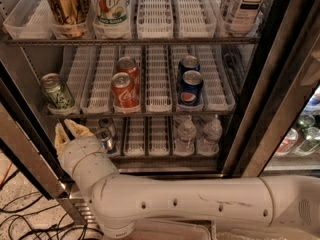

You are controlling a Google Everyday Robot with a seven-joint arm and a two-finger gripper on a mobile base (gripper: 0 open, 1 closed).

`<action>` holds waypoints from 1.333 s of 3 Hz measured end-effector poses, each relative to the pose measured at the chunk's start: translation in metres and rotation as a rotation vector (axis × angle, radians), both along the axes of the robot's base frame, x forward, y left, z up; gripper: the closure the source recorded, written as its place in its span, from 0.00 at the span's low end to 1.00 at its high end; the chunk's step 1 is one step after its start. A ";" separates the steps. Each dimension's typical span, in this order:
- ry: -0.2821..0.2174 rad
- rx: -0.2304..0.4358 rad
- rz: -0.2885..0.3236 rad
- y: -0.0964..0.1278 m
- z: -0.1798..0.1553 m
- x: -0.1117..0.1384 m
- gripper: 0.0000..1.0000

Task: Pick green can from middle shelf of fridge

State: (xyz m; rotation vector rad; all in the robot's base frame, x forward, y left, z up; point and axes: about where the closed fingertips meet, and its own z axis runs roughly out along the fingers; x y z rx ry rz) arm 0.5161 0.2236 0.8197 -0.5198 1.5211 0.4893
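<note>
The green can (56, 92) stands upright at the front of the far-left lane of the middle shelf (150, 114) in the fridge (280, 99). It is pale green with a silver top. My gripper (70, 129) is just below it, under the shelf's front rail, with its tan fingers (81, 129) pointing up. The fingers stand apart in a narrow V and hold nothing. The gripper does not touch the can. My white arm (190, 201) runs across the bottom of the view.
Two red cola cans (124, 90) and two blue cans (190, 86) sit in other middle-shelf lanes. Tall cans (67, 6) stand on the top shelf. Water bottles (186, 134) and small cans (106, 136) are on the lower shelf. The door edge (25, 154) is at the left, with cables (20, 219) on the floor.
</note>
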 end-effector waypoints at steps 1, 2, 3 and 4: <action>0.000 0.000 0.000 0.000 0.000 0.000 0.46; 0.000 0.000 0.000 0.000 0.000 0.000 0.22; -0.002 0.000 0.001 0.001 0.000 0.001 0.16; -0.011 -0.004 0.001 0.001 0.000 0.006 0.13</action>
